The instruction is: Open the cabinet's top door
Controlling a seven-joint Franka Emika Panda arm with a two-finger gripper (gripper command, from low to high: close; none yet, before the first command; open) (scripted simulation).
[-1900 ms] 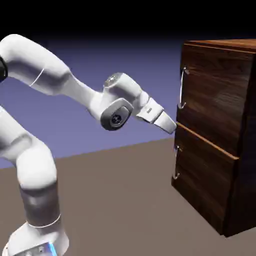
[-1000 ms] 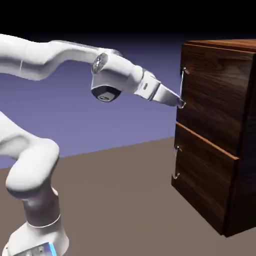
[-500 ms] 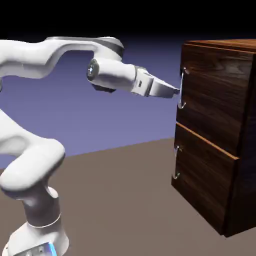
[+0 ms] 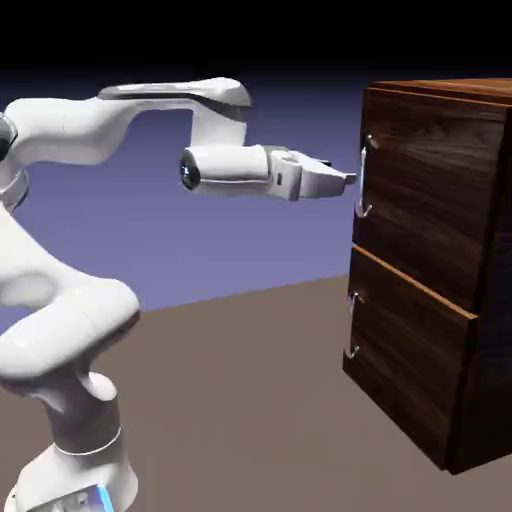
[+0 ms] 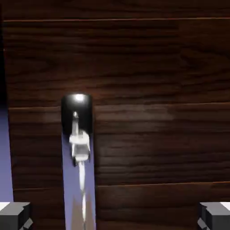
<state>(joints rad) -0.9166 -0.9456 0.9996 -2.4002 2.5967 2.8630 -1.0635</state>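
Observation:
The dark walnut cabinet (image 4: 492,300) stands at the exterior view's right. Its top door (image 4: 425,195) is flush and carries a slim vertical silver handle (image 4: 362,180). My gripper (image 4: 346,178) lies level, pointing at the handle's middle and just short of it. In the hand view the top door (image 5: 157,67) fills the picture and the handle (image 5: 79,148) runs down it, left of centre. The gripper (image 5: 115,216) is open: its grey fingertips (image 5: 14,215) sit far apart at the bottom corners, with nothing held between them and the handle nearer the left one.
Below the top door sits a panel (image 4: 400,370) with an orange-brown edge strip and its own silver handle (image 4: 352,325). The brown floor (image 4: 230,400) spreads in front of the cabinet. The arm's white links (image 4: 90,130) arch in from the exterior view's left.
The arm has risen and levelled out. The gripper climbed from near the handle's lower end to its middle, turning from a downward slant to horizontal. The door has not moved.

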